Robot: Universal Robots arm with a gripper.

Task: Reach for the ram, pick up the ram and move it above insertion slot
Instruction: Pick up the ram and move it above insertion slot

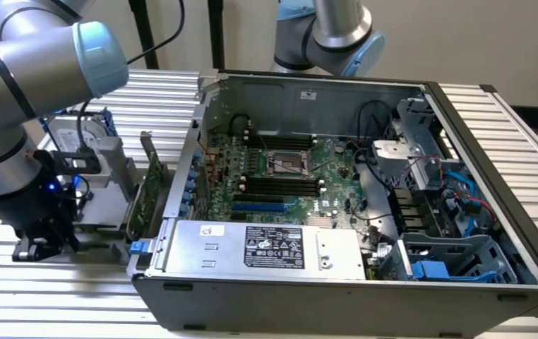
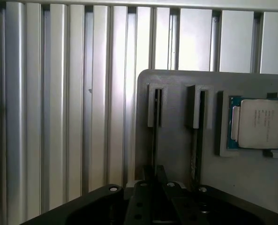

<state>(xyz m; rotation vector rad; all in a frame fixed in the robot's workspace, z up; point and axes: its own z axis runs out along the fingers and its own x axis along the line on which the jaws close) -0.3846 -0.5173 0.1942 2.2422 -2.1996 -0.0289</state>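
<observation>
gripper (image 2: 160,178) just abv ram (image 2: 154,133), on edge in gray holder (image 2: 176,140)

Silver-grey arm (image 1: 10,99) with pale blue joint caps (image 1: 102,58), black gripper (image 1: 41,244) with screw holes (image 2: 113,189) and a small blue light (image 1: 52,187)

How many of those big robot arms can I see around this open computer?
2. The first arm is at the exterior view's left, pointing down beside the computer case. The second arm rises behind the case. Others could be outside the frame.
</observation>
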